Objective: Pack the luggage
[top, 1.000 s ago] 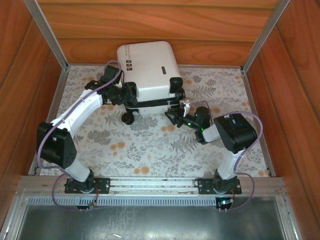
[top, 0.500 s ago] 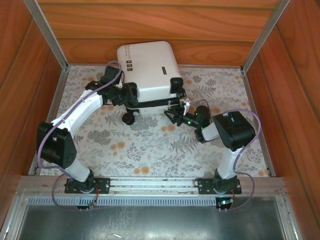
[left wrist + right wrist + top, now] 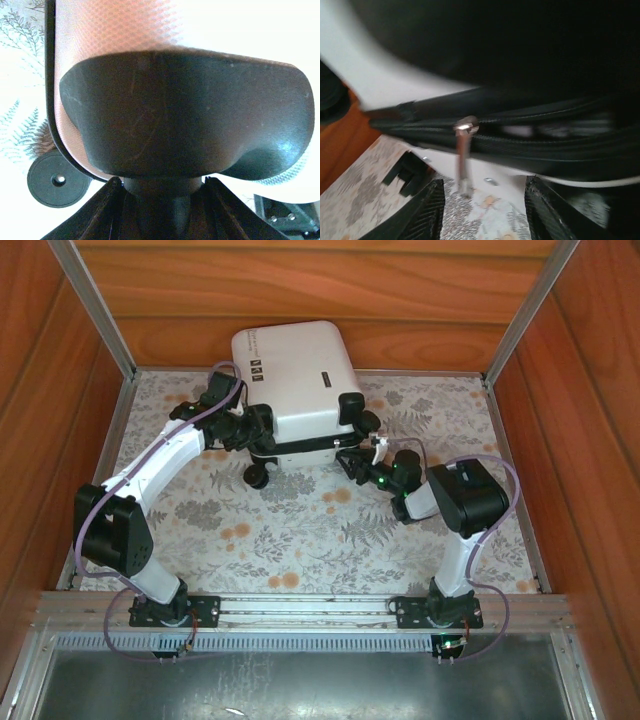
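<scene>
Luggage (image 3: 300,380), white and shiny with black trim, sat at the far middle of the table (image 3: 300,540), near the wooden wall (image 3: 300,290). One black wheel (image 3: 258,477) poked out at its near left corner. A black zip (image 3: 535,142) ran along its side, and a small silver tag (image 3: 464,150) hung down from it. The picture there was blurry, so I could not tell if the zip was all the way shut. The right claw (image 3: 485,190) had its two fingers spread apart with the tag dangling between them, touching neither, so it held nothing. The left claw (image 3: 252,430) was at the left side of the luggage, and its fingers looked squeezed onto a round black wheel part (image 3: 180,115) there. I think the job now was to catch the tag and pull the zip. The tag was thin and hung loose, so the fingers could snap together and miss it. If the tag got pulled hard and the left claw slipped off the smooth wheel part, the luggage could slide or tip over.
</scene>
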`<state>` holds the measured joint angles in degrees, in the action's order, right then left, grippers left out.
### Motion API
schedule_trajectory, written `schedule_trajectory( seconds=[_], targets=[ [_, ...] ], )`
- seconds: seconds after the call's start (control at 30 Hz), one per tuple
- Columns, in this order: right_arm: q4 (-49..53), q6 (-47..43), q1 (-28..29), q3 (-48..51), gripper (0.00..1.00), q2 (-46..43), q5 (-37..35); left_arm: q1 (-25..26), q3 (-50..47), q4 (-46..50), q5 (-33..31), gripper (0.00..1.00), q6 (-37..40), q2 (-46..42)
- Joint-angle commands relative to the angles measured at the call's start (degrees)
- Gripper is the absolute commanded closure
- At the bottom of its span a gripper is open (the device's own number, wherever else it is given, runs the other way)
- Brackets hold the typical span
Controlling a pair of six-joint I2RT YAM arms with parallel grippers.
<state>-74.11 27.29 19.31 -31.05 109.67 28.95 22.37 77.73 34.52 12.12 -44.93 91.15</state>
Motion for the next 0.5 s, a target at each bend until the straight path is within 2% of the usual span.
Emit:
schedule_trajectory(
  seconds=[0.0, 0.1, 0.33, 0.47],
  targets=[
    [0.2, 5.1, -0.9, -0.2, 0.49, 1.0, -3.2, -0.5, 2.0, -6.1, 1.8, 1.00, 0.5, -5.8],
    [0.2, 7.1, -1.2, -0.5, 0.47, 1.6, -1.3, -0.4, 2.1, -6.1, 1.7, 1.00, 0.6, -6.0],
    [-0.8, 8.2, -1.5, -3.0, 0.47, 3.0, 8.4, -0.4, 2.1, -6.5, 2.4, 1.00, 0.4, -5.6],
    [-0.7, 8.0, -1.6, -3.4, 0.44, 3.1, 11.9, -0.4, 2.1, -6.7, 2.5, 1.00, 0.3, -5.4]
  ],
)
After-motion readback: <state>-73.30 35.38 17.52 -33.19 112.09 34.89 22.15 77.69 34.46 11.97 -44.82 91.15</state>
